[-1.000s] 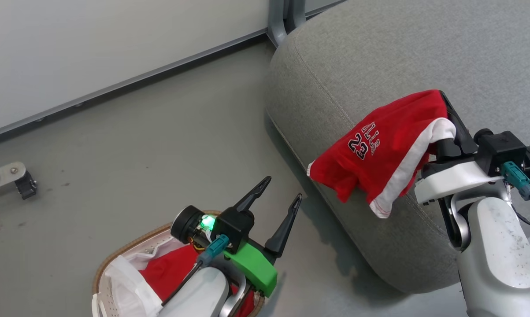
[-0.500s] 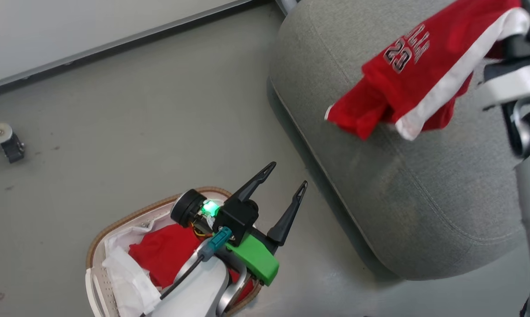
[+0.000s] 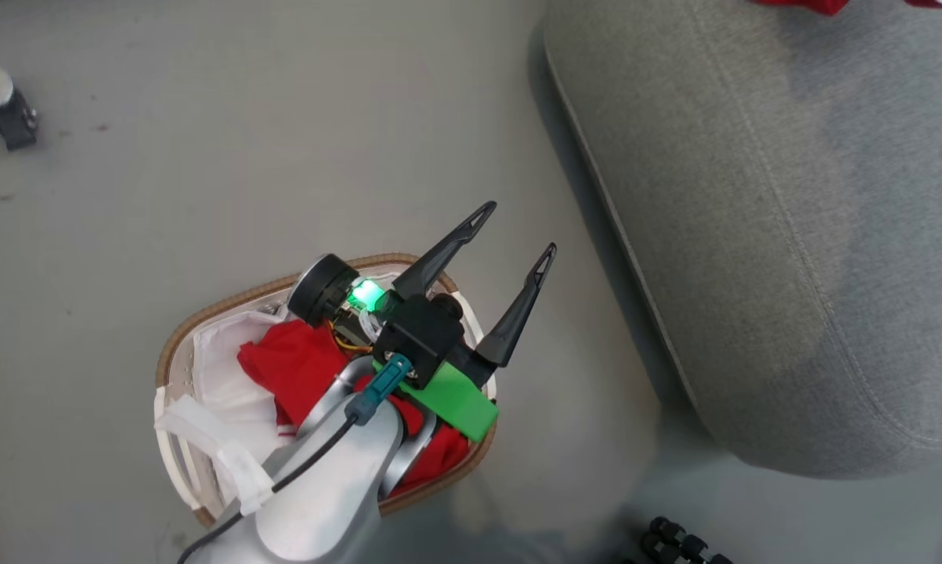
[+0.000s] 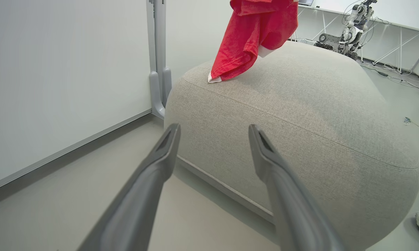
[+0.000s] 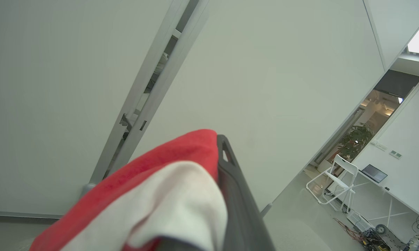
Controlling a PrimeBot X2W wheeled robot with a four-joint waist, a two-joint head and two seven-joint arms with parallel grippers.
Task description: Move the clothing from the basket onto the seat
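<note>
Seen from the head, looking down on a grey floor (image 3: 204, 157). The left gripper (image 3: 520, 227) hangs over the far edge of a white laundry basket (image 3: 208, 356) with a brown rim. Its 2 dark fingers are spread wide and grasp nothing. Red clothing (image 3: 283, 364) lies bunched inside the basket, partly hidden by the arm. The grey seat (image 3: 792, 235) stands near the basket, to its right, not touching it.

From the left wrist, a red garment (image 4: 251, 38) with white trim hangs from above, its lower end hanging in the air above the seat. The right gripper (image 5: 221, 146) is clenched on this garment, red and white cloth bunched against 1 dark finger, with a pale wall (image 5: 282, 69) behind.
</note>
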